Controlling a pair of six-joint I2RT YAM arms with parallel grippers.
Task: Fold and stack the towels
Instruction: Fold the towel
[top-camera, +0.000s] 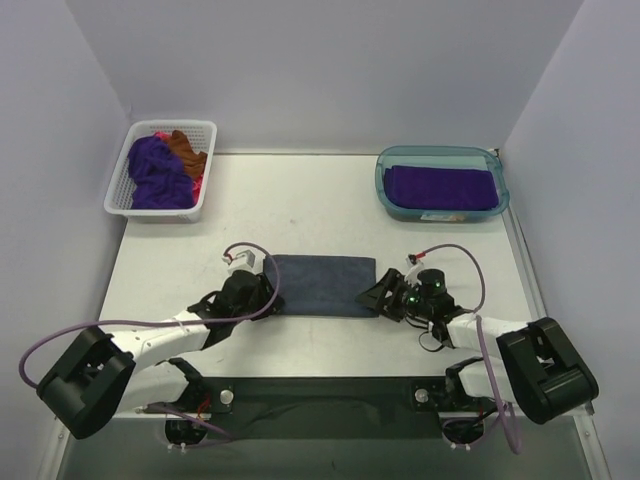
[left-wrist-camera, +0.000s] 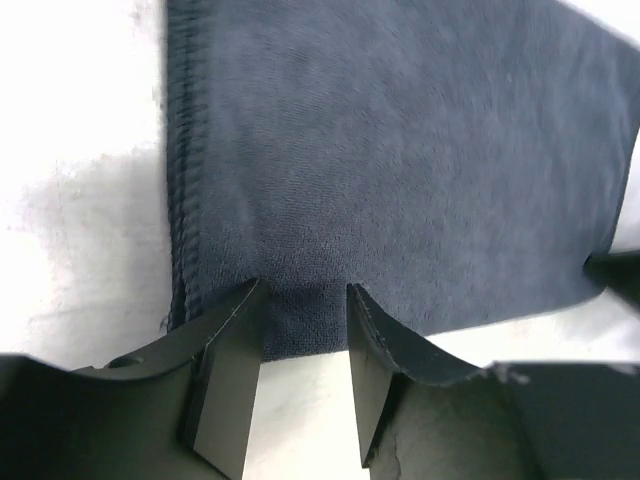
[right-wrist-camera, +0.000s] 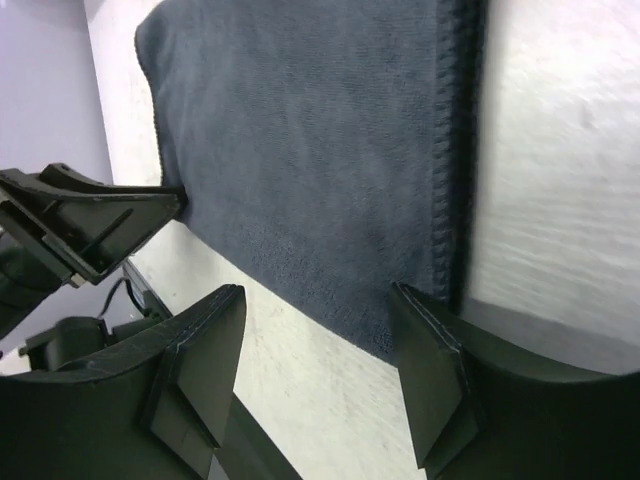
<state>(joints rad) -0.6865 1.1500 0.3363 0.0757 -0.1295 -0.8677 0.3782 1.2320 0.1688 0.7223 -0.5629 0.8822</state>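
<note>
Left wrist: left fingers (left-wrist-camera: 225, 370) straddle the slate towel (left-wrist-camera: 400, 150).

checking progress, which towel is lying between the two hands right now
The dark slate blue-grey towel, flat on the table. The purple towel sits folded in the teal tub; the other towels are heaped in the white basket.

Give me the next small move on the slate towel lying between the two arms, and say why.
Probably close both sets of jaws on the slate towel, at its near edge. It lies flat; the left gripper has its jaws apart astride that edge, and the right gripper stands open at the near right corner. Neither seems to pinch cloth yet, so lifting now would fold nothing.
</note>
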